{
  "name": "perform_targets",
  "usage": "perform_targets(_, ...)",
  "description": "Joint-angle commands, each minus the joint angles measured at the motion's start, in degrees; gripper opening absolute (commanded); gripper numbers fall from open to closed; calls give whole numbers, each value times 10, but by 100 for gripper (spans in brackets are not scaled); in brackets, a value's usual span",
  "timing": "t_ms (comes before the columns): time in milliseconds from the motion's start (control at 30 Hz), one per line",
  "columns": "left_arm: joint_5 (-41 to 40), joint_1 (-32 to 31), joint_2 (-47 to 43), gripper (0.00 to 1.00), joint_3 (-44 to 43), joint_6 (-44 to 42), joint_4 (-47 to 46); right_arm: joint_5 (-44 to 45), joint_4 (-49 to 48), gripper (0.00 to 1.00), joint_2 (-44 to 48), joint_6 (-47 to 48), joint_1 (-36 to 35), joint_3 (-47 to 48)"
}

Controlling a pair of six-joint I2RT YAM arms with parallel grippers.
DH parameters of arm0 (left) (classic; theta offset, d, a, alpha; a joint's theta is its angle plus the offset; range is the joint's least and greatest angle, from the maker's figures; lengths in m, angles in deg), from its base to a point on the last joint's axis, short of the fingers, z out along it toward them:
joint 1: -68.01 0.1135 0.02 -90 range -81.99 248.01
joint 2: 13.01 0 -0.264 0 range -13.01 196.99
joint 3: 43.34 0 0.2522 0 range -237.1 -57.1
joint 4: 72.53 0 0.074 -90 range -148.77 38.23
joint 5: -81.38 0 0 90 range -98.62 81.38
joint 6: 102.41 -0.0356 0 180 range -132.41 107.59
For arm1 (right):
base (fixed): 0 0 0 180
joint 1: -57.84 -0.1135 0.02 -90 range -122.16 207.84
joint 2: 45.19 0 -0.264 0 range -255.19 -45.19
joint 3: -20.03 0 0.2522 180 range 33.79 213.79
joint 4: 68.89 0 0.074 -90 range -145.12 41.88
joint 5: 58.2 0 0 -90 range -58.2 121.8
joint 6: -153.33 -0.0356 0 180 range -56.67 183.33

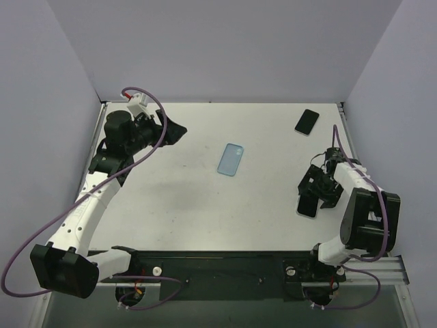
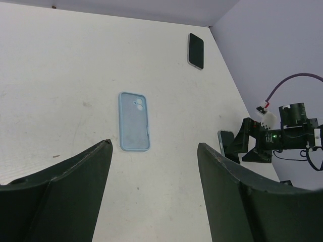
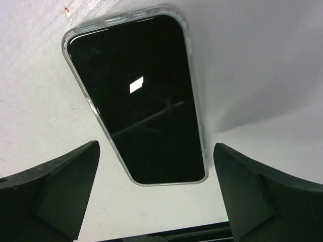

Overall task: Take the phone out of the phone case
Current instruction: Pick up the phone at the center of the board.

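Note:
A black-screened phone in a clear case (image 3: 136,96) lies screen up on the white table (image 1: 177,198), at the right. It shows partly under my right gripper in the top view (image 1: 308,206). My right gripper (image 3: 156,150) hovers just above its near end, open, with one finger on each side and touching nothing. A light blue phone case (image 1: 231,159) lies flat mid-table with its camera cut-out showing; I cannot tell whether it holds a phone. My left gripper (image 2: 154,145) is open and empty, raised at the far left (image 1: 179,131), well short of the blue case (image 2: 134,121).
A second black phone (image 1: 307,121) lies at the back right corner, also in the left wrist view (image 2: 196,50). Grey walls close in the table on the left, back and right. A black rail (image 1: 225,263) runs along the near edge.

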Motion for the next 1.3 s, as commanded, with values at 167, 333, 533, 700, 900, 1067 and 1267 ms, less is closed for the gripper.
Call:
perform_targets(167, 32, 5, -10, 79, 5, 16, -48, -60, 22, 85, -86, 23, 0, 44)
perform_targets(333, 38, 9, -9, 79, 8, 21, -54, -17, 46, 80, -128, 13, -10, 65)
perform_targets(533, 37, 10, -5, 79, 8, 20, -55, 30, 73, 79, -165, 2, -38, 90)
perform_targets(700, 39, 12, -2, 79, 10, 20, -57, 15, 84, 76, -201, 12, -45, 103)
perform_targets(900, 46, 16, -2, 79, 10, 26, -60, 12, 78, 45, -183, 14, -47, 98)
perform_targets(1067, 68, 15, 7, 79, 19, 45, -81, 19, 61, 13, -128, 7, -49, 75)
perform_targets(1267, 108, 14, 41, 79, 25, 72, -103, -13, 19, 0, -63, -21, -44, 31)
